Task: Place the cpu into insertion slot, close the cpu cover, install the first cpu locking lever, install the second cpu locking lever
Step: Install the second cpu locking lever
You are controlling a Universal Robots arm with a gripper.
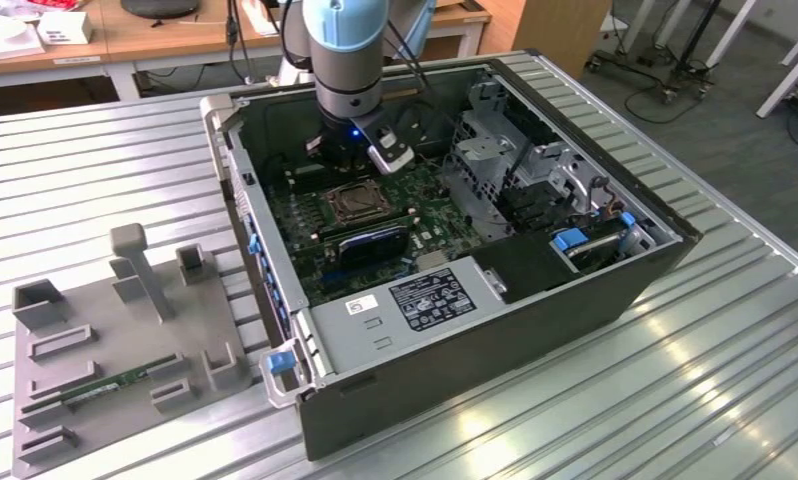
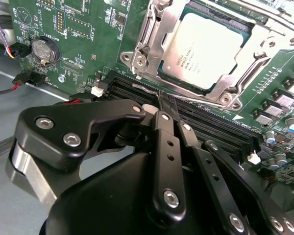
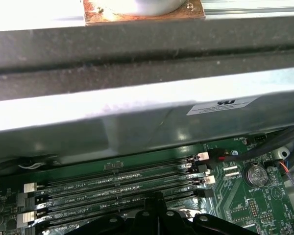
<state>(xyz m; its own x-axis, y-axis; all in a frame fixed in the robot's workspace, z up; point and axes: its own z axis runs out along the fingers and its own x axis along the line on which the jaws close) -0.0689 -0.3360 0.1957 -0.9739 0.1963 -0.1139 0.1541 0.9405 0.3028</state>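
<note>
The cpu [image 2: 206, 46] lies flat in the insertion slot [image 1: 350, 203] on the green board, its silvery face up. The cpu cover [image 2: 264, 46], a silvery frame, lies down around the chip's edges. A thin metal lever [image 2: 147, 29] runs along one side of the socket. My gripper [image 2: 166, 103] hangs inside the open computer case [image 1: 272, 290], its black fingers pressed together with nothing between them. Its tip hovers over the long black memory slots [image 3: 117, 183] right beside the socket, apart from the cpu. In the exterior view the gripper [image 1: 339, 158] sits just behind the socket.
A grey fixture plate [image 1: 52, 400] with upright posts and a green memory stick [image 1: 119, 382] lies at the exterior view's left. A power supply box [image 1: 413, 300], a metal drive cage [image 1: 499, 150] and the case walls hem in the board. A coin battery [image 2: 43, 50] and red-black cables [image 2: 19, 81] lie close by.
</note>
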